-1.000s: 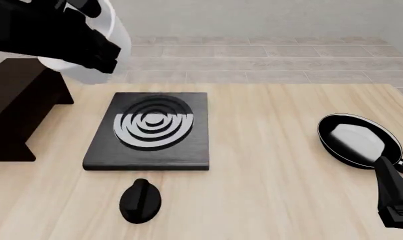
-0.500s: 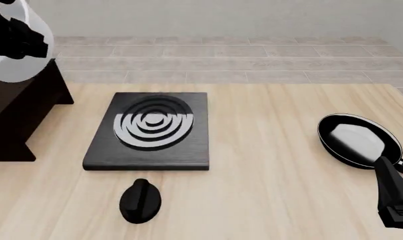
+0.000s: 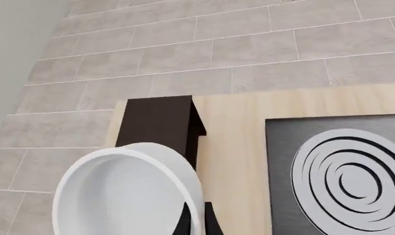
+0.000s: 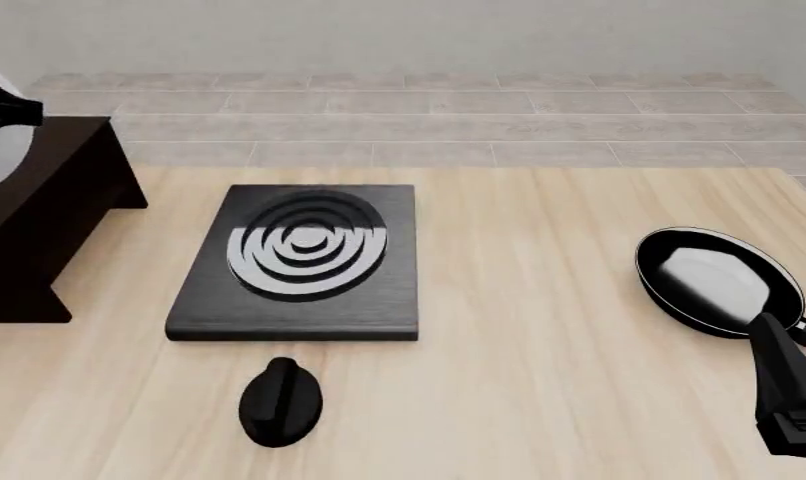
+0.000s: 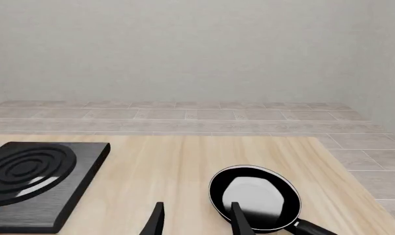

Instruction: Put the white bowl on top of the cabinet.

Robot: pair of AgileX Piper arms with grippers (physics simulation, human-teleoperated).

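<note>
Left end effector (image 3: 196,220) (mostly cropped) pinches the white bowl (image 3: 122,193) above the cabinet (image 3: 157,122).

The white bowl (image 3: 122,196) I carry looks glossy and smooth, like glazed ceramic. Below it the cabinet (image 3: 157,122) is dark matt wood. The table (image 4: 550,330) shows pale wood grain, the stove slab (image 4: 303,262) matt black with silvery metal rings, the frying pan (image 5: 253,197) shiny black.
</note>
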